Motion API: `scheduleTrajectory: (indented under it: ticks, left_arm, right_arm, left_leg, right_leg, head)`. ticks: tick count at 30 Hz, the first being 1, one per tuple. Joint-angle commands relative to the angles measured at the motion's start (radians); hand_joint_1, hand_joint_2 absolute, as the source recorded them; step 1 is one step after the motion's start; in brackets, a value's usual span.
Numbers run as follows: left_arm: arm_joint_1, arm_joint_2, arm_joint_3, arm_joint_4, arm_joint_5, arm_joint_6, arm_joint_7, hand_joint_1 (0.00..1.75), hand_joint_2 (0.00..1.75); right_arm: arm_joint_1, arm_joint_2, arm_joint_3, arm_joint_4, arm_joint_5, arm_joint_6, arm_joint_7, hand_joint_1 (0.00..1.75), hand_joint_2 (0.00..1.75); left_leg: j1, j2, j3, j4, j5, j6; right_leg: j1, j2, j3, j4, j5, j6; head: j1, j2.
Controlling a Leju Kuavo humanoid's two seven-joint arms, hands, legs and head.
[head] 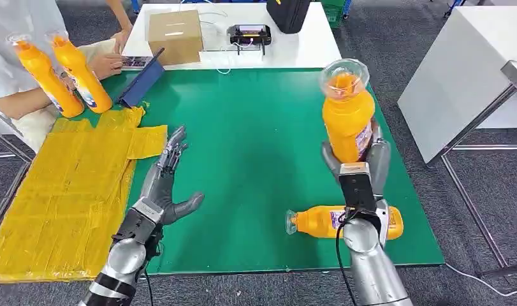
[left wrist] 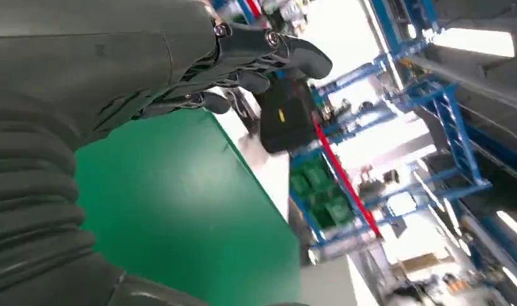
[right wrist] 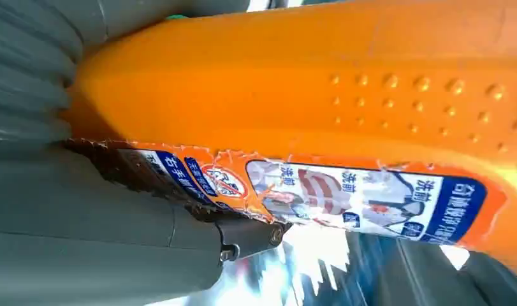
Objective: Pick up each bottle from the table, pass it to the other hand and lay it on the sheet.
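1. Right hand (head: 357,167) held an orange bottle (head: 348,115) upright above the green mat (head: 255,159), fingers wrapped round its lower body.
2. Left hand (head: 163,185) hovered over the mat's sheet-side edge, fingers spread, holding nothing.
3. 2nd bottle (head: 326,221) lay on the mat, near edge, beside the right wrist.
4. Yellow sheet (head: 64,191) lay alongside the mat.
5. Bottle looked rigid, glossy, prob. slippery & fairly heavy; dimpled mid-body seemed the best spot to grab.
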Motion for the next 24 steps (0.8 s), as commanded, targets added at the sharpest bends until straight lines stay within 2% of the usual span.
scheduleTrajectory:
  ticks: [1, 4, 9, 14, 24]
  left_arm:
    - [-0.057, 0.04, -0.069, -0.016, 0.191, -0.169, 0.032, 0.0, 1.75]
    - [-0.071, 0.047, -0.103, -0.025, 0.212, -0.186, 0.037, 0.0, 1.75]
    - [-0.075, 0.05, -0.118, -0.022, 0.234, -0.196, 0.04, 0.0, 1.75]
    - [-0.091, 0.051, -0.136, -0.013, 0.223, -0.177, 0.037, 0.0, 1.75]
    - [-0.092, 0.051, -0.136, -0.011, 0.223, -0.177, 0.037, 0.0, 1.75]
  right_arm:
    - [-0.048, 0.087, 0.222, 0.128, -0.125, 0.136, -0.037, 1.75, 1.75]
    - [-0.077, 0.094, 0.315, 0.21, -0.124, 0.166, -0.042, 1.75, 1.75]
    - [-0.086, 0.098, 0.362, 0.25, -0.11, 0.161, -0.048, 1.75, 1.75]
    - [-0.108, 0.104, 0.495, 0.321, -0.017, 0.184, -0.034, 1.75, 1.75]
    - [-0.107, 0.105, 0.498, 0.324, -0.014, 0.181, -0.033, 1.75, 1.75]
  left_leg:
    - [0.002, 0.004, 0.004, 0.0, -0.003, -0.002]
    - [0.003, 0.004, 0.006, 0.001, -0.004, -0.003]
    - [0.003, 0.004, 0.005, 0.0, -0.002, -0.002]
    - [0.003, 0.004, 0.004, 0.0, -0.002, -0.002]
    - [0.002, 0.003, 0.003, 0.0, -0.001, -0.001]
  right_leg:
    - [0.001, 0.009, 0.003, 0.0, -0.001, -0.002]
    - [0.003, 0.009, 0.005, 0.0, -0.002, -0.003]
    - [0.002, 0.008, 0.004, -0.001, -0.001, -0.002]
    - [0.002, 0.007, 0.003, -0.001, -0.001, -0.002]
    - [0.001, 0.006, 0.002, -0.001, -0.001, -0.002]
  head:
    - [0.0, 0.0]
    - [0.0, 0.0]
    - [0.0, 0.0]
    - [0.0, 0.0]
    - [0.0, 0.0]
